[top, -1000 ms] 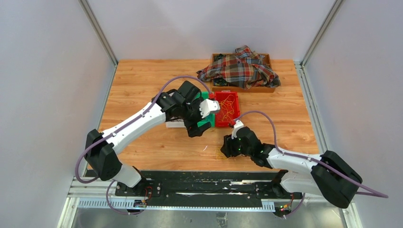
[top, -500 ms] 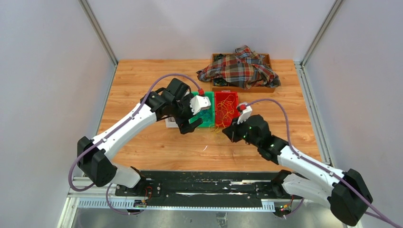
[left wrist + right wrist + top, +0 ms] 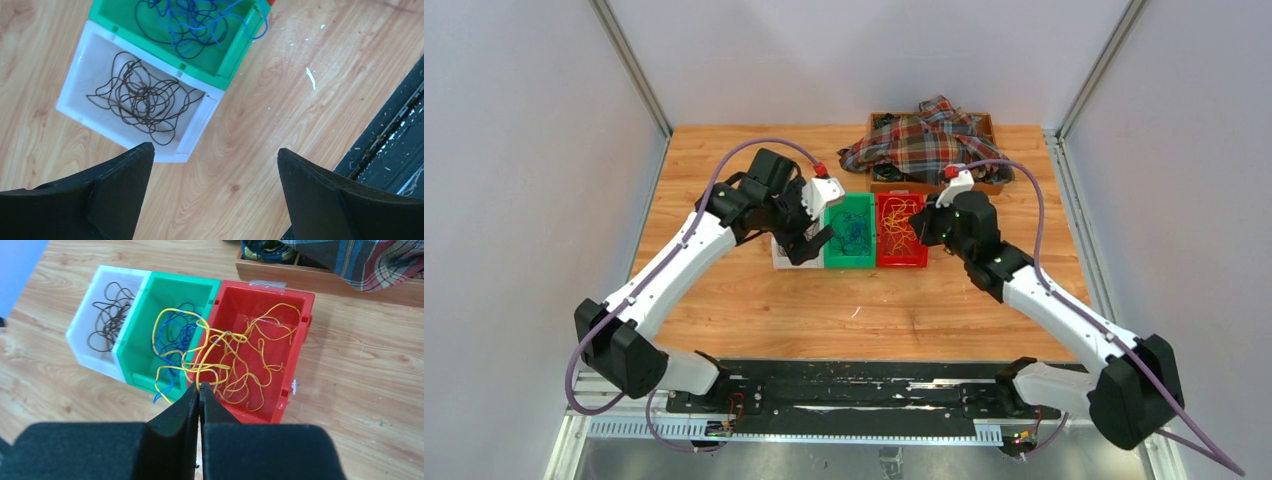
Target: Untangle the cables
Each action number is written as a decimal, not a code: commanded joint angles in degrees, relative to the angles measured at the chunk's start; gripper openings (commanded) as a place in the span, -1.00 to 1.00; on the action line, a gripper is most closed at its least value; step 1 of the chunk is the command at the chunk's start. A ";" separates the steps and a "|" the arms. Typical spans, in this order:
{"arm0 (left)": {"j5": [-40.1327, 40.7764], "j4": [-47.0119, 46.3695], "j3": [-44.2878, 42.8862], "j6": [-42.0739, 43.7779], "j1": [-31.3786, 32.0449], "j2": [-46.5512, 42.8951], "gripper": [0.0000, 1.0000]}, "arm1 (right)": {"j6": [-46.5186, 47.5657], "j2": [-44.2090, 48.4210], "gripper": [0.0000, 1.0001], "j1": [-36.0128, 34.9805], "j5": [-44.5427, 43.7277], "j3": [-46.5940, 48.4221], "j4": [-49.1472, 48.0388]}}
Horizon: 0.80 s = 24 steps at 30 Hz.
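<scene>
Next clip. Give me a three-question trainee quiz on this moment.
1. Fill in: the dark brown wire lies in the ___ bin, next to the green bin with the blue wire.
2. The right gripper is shut on: A) dark brown wire B) blue wire C) yellow wire
3. True or false: the left gripper is open, holding nothing.

Key: 1 white bin; 2 C; 3 true.
</scene>
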<state>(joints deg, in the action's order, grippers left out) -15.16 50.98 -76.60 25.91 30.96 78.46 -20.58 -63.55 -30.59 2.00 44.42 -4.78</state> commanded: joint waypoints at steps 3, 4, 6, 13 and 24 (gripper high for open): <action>0.46 1.47 -3.12 -2.19 -3.29 -1.51 0.96 | 4.47 -8.12 -0.99 0.88 -7.45 4.85 0.62; 0.36 1.50 -3.28 -2.45 -3.74 -1.53 0.96 | 4.84 -9.55 -0.99 0.89 -7.61 5.21 0.18; 0.05 1.55 -3.23 -2.84 -4.58 -1.80 0.96 | 5.76 -12.35 -0.98 0.88 -7.81 6.03 -0.65; -0.86 1.53 -2.68 -3.35 -6.06 -2.60 0.96 | 7.99 -18.11 -0.56 0.81 -9.89 9.99 -0.37; 0.08 -2.04 -2.40 -6.32 -11.97 -2.64 0.96 | 10.08 -8.70 0.59 0.96 -14.50 6.83 1.78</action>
<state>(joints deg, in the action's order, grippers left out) -15.07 52.07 -78.41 22.09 22.48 76.93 -12.25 -77.93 -30.33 -7.75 53.21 -3.92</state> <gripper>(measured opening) 0.980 0.785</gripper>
